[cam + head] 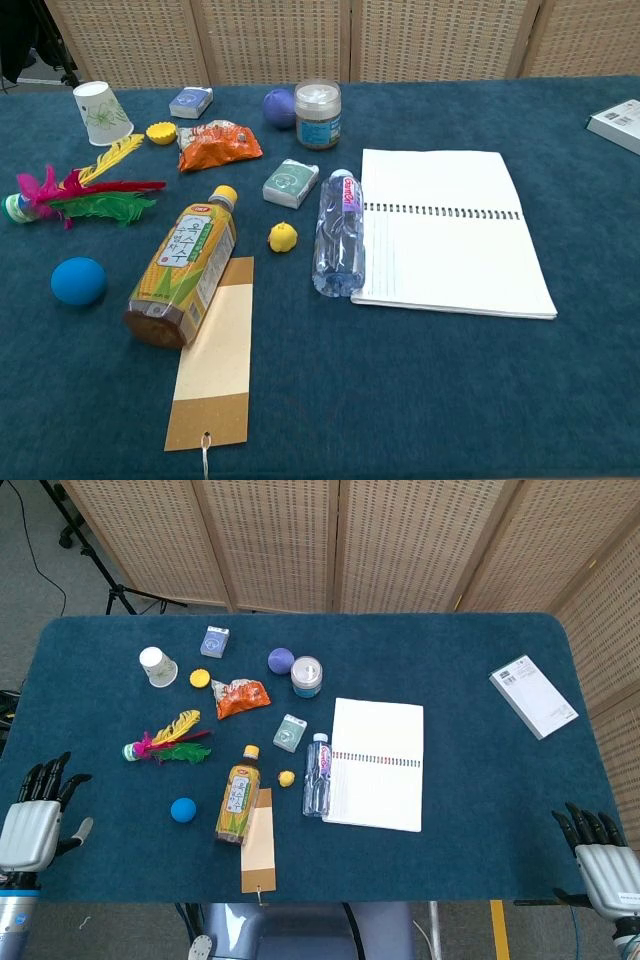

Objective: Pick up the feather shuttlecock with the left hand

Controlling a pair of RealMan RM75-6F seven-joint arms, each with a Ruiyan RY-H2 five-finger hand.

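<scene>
The feather shuttlecock (pixel 168 740) lies on its side on the blue table, with yellow, red, pink and green feathers and a white-green base pointing left; the chest view has the shuttlecock (pixel 85 188) at the far left. My left hand (pixel 38 812) hovers at the table's front-left edge, fingers spread and empty, well to the left of and nearer than the shuttlecock. Over the front-right edge my right hand (pixel 598 856) is likewise spread and holds nothing. Neither hand appears in the chest view.
Near the shuttlecock are a blue ball (pixel 183 810), a tea bottle (pixel 237 796), a paper cup (pixel 158 666), a yellow cap (pixel 199 678) and an orange snack bag (pixel 241 697). A water bottle (pixel 317 773) and open notebook (pixel 378 764) lie mid-table, a white box (pixel 533 695) far right.
</scene>
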